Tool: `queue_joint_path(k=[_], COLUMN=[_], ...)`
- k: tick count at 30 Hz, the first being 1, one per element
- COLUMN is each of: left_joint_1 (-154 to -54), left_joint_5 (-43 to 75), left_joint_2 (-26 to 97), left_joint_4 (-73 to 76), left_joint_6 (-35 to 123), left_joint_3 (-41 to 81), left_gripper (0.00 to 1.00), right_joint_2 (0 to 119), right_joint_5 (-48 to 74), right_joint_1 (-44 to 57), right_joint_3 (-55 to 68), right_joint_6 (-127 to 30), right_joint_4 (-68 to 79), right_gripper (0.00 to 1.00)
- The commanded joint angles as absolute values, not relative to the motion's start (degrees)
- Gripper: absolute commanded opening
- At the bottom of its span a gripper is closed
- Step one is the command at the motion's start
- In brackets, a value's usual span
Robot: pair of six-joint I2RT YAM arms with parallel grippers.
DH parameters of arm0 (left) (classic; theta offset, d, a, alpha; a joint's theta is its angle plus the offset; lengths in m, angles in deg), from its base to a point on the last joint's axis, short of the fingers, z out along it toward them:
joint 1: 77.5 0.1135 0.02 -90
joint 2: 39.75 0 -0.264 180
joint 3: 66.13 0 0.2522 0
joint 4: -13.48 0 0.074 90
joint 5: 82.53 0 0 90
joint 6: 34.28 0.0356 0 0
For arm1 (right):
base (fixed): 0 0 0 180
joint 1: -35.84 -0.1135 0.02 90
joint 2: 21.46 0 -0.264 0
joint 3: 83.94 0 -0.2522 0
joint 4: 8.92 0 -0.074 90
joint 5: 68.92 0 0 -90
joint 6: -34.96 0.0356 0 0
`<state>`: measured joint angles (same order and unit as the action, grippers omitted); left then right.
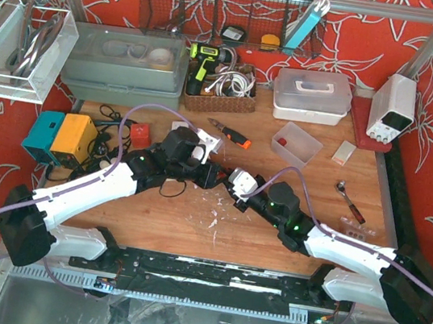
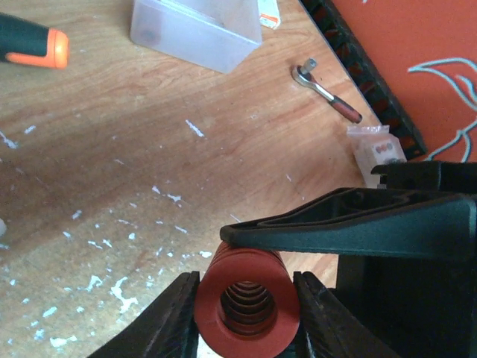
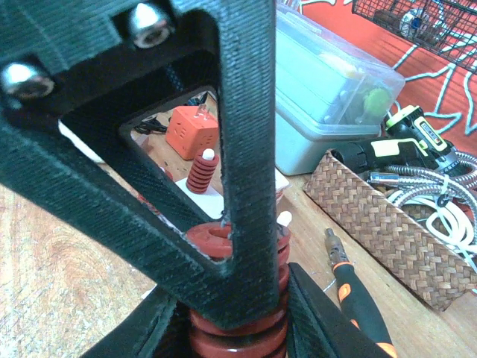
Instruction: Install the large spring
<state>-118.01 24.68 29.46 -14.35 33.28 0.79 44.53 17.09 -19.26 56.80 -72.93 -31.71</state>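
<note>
Clamping the large spring [image 2: 246, 306] together, left pincer [image 2: 246, 285] and right pincer [image 3: 232, 309].

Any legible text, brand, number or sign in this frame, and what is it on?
None can be read.
Drill, side label: blurred.
Power supply, front panel: too small.
Large spring: no markings seen.
</note>
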Motion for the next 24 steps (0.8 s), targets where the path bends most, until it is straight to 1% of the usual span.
queue_joint_path(k=[1,7,11,12,15,20,21,24], left_joint_1=[-118.1,-118.2,-118.0,-118.0,-117.8,-116.7,-116.4,-115.5], left_joint_5=[28.3,27.7,25.6,24.9,21.7,14.5,12.9,8.1], left_joint_2=[29.8,28.9,27.8,27.7,27.4,27.7,27.8,28.6], left_joint_4=[-12.6,-11.1,-10.0,-9.8,-9.5,-9.9,-9.9,-10.4], left_joint_6=[32.4,31.7,31.0,31.0,30.9,31.8,32.0,32.7], left_joint_3=[0.8,0.5,0.2,0.1,0.2,0.8,1.0,1.7], left_gripper=[0.33,0.16,0.02,0.00,0.00,0.00,0.00,0.00], right_joint_2=[44.9,45.3,46.0,46.0,46.1,46.0,46.0,45.8], right_joint_5=[17.4,17.6,18.0,18.2,19.4,25.0,27.1,33.6], right_joint_1=[-19.9,-20.0,-20.0,-20.0,-20.0,-20.0,-20.0,-19.7], right_joint_3=[56.9,56.8,56.2,56.0,55.5,54.7,54.3,51.7], right_joint_6=[-73.8,-73.7,-73.2,-72.9,-71.8,-69.1,-67.9,-63.1], right_joint_4=[-35.2,-34.9,-33.8,-33.6,-32.8,-31.2,-30.7,-25.8], right_gripper=[0.06,0.14,0.27,0.31,0.46,0.80,0.84,0.92])
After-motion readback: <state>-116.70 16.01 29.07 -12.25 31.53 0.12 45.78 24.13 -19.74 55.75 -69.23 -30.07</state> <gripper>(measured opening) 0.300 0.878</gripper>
